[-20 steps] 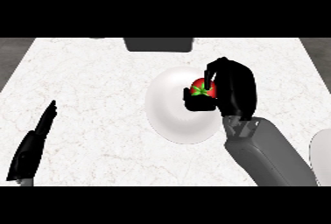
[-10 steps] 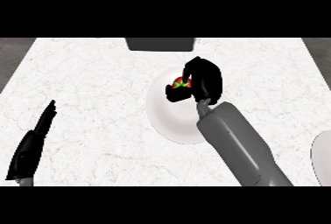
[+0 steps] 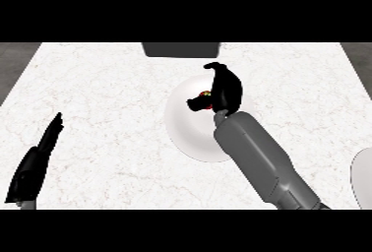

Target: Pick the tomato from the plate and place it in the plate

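Note:
A white plate (image 3: 190, 130) lies in the middle of the counter. Over its upper right part my right hand (image 3: 224, 93) is opening at a red tomato (image 3: 205, 94) with a green top; only a small part of the tomato shows between thumb and fingers. The grey right forearm crosses the plate's right side and hides it. Whether the tomato touches the plate I cannot tell. A second white plate (image 3: 363, 172) shows only as a sliver at the right edge. My left hand (image 3: 38, 160) rests open at the lower left, fingers pointing up, far from both plates.
A dark grey box (image 3: 181, 48) stands at the counter's far edge, just behind the middle plate. The counter's dark edges (image 3: 15, 59) show at the upper left and upper right.
My right hand with the tomato has shifted left and toward the far side over the middle plate, the forearm swinging in from the lower right. The left hand has not moved.

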You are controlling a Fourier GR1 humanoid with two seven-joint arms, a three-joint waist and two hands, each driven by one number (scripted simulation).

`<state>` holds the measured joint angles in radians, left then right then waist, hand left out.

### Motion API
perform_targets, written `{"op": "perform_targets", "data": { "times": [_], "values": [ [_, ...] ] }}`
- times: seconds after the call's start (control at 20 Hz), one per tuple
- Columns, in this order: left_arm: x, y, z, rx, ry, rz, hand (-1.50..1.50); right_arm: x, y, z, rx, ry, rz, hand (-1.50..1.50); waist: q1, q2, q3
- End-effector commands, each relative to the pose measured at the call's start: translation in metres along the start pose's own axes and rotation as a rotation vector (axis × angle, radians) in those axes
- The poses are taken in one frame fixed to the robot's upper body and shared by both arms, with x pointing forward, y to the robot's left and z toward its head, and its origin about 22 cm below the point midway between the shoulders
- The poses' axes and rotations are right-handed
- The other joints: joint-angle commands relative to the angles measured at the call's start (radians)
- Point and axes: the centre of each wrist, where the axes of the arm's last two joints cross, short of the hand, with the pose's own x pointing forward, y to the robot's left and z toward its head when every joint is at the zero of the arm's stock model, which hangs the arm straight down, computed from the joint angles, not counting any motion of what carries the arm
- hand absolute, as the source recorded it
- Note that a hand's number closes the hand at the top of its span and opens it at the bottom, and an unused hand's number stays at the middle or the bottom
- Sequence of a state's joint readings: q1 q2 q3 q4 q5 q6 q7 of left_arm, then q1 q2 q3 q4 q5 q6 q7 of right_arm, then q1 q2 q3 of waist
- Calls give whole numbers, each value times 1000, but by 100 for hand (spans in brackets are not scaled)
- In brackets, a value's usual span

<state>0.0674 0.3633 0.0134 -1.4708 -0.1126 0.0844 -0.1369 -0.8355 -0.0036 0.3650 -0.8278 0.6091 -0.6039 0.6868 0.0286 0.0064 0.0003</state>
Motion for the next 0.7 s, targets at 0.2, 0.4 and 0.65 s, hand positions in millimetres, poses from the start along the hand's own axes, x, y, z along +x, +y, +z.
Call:
{"op": "perform_targets", "data": {
  "times": [0.2, 0.4, 0.65],
  "values": [
    [-4, 13, 6, 16, 25, 2, 0, -7, -15, -2, -256, -44, -286, -150, -20, -7, 0],
    [-9, 19, 6, 19, 16, 5, 0, -35, -38, -8, -352, 28, -353, -150, -31, -9, 0],
    [-12, 13, 17, 40, 23, -8, 0, -73, -101, 1, -398, -28, -536, -150, -44, -10, 2]
  ]
}}
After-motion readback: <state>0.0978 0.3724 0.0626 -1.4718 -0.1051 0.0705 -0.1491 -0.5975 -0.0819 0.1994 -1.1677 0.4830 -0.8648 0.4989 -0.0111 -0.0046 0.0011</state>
